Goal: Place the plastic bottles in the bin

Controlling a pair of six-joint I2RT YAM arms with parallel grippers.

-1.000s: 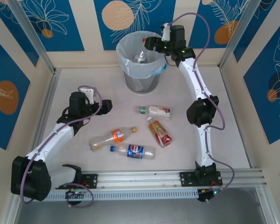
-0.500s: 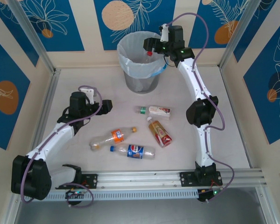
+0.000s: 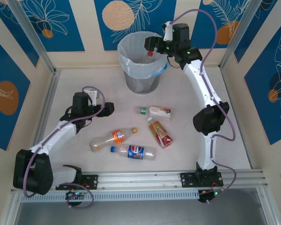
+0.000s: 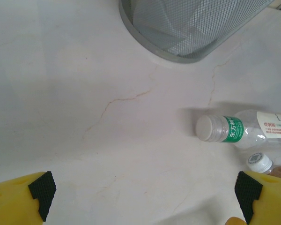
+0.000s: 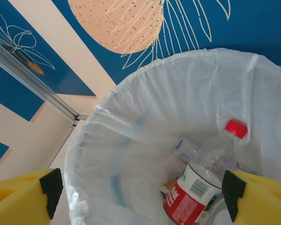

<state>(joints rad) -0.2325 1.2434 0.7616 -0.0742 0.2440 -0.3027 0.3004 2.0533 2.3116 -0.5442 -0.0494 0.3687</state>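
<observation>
The bin (image 3: pixel 129 70), dark mesh lined with a white bag, stands at the back of the table. My right gripper (image 3: pixel 153 45) hangs open over its right rim, nothing between its fingers (image 5: pixel 140 187). Inside the bin's bag (image 5: pixel 131 98) a red-capped, red-labelled bottle (image 5: pixel 196 187) leans upright beside another clear bottle (image 5: pixel 185 147). Several plastic bottles lie on the table: a green-banded one (image 3: pixel 154 111), a brown one (image 3: pixel 160 132), an orange-labelled one (image 3: pixel 110 138) and a blue-labelled one (image 3: pixel 133 152). My left gripper (image 3: pixel 107 108) is open, low over the table left of the green-banded bottle (image 4: pixel 222 130).
The bin's mesh base (image 4: pixel 192 28) lies ahead of the left gripper, with bare table between. A second bottle cap (image 4: pixel 259 162) shows by the left gripper's right finger. Blue and cream walls close in the table on three sides.
The right gripper's jaws have widened above the bin and the red-capped bottle now stands inside it. The right elbow swung outward. The left gripper shifted slightly toward the bottles.
</observation>
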